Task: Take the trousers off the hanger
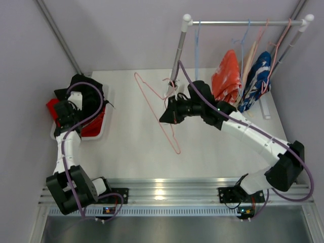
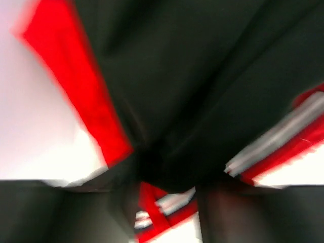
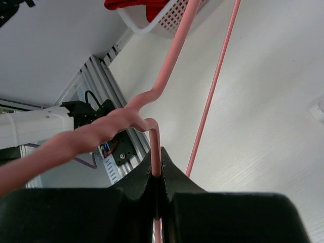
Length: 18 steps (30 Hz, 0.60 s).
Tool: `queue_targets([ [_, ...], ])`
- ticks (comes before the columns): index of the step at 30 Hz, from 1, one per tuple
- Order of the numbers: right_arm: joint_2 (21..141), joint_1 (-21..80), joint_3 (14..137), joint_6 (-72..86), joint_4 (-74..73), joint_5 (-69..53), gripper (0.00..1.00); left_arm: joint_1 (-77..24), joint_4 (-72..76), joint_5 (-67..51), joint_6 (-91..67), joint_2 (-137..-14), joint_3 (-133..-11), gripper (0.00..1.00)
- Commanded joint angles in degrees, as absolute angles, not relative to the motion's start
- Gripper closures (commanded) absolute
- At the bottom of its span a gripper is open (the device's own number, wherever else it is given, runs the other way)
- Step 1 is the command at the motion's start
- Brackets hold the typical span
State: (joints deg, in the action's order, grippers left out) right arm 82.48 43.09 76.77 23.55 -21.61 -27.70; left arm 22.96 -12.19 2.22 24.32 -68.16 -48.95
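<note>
1. Top view: the left gripper hangs low over the white basket at the table's left edge. The basket holds the red trousers, with the black trousers heaped on top and spilling past the far rim. Mid-table, the right gripper grips the bare pink hanger. An orange garment and a blue garment hang on the rack.
2. Left wrist view: blurred black cloth fills the frame, with red cloth and basket slats at its edges. The fingers stand partly open; whether they have hold of fabric cannot be told. The likely risk is that cloth snagged on a finger gets dragged back out when the arm lifts, or slides off the rim.
3. Right wrist view: the jaws are pressed together on the thin hanger wire below its twisted neck. So narrow a hold could let the hanger swivel or slip. The basket, with red cloth showing, sits well apart.
</note>
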Motion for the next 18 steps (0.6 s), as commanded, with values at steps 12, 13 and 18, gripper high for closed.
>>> queue_targets([
  [12, 57.2, 42.5, 69.3, 19.4, -29.6, -23.9, 1.00, 23.1, -37.2, -16.8, 15.2, -57.2, -68.1, 0.01],
  [13, 54.3, 42.4, 68.5, 20.2, -29.9, -22.6, 1.00, 23.1, -38.1, -18.2, 14.5, -56.9, -70.2, 0.01],
  [18, 45.3, 41.4, 63.1, 24.2, -34.0, -15.1, 1.00, 23.1, -40.3, -24.6, 13.0, -55.4, -79.6, 0.01],
])
